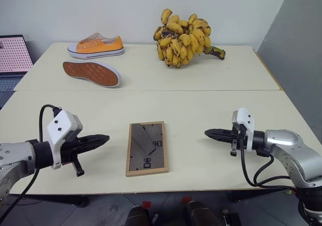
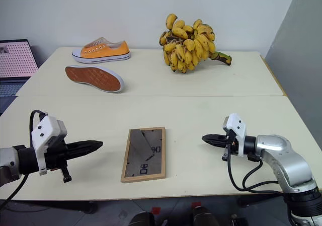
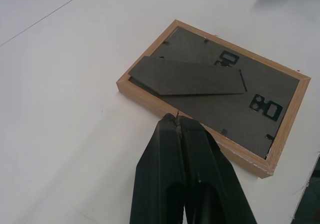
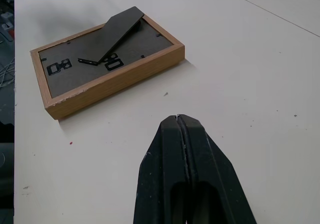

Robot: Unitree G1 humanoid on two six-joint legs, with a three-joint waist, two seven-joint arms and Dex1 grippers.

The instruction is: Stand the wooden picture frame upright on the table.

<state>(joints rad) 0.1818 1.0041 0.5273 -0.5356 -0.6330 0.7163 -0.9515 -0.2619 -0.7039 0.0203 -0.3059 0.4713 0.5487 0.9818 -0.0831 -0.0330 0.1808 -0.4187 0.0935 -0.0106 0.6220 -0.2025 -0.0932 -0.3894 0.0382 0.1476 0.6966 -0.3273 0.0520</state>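
The small light-wood picture frame lies flat, backing up, on the pale cream tabletop between the clenched, empty left tool and right tool. If lifted without its stand flap opened, it would likely topple.

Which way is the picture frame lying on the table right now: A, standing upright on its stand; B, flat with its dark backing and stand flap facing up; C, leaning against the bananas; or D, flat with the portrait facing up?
B: the picture frame lies flat on the table between the two grippers, with its dark backing and the stand flap on top.
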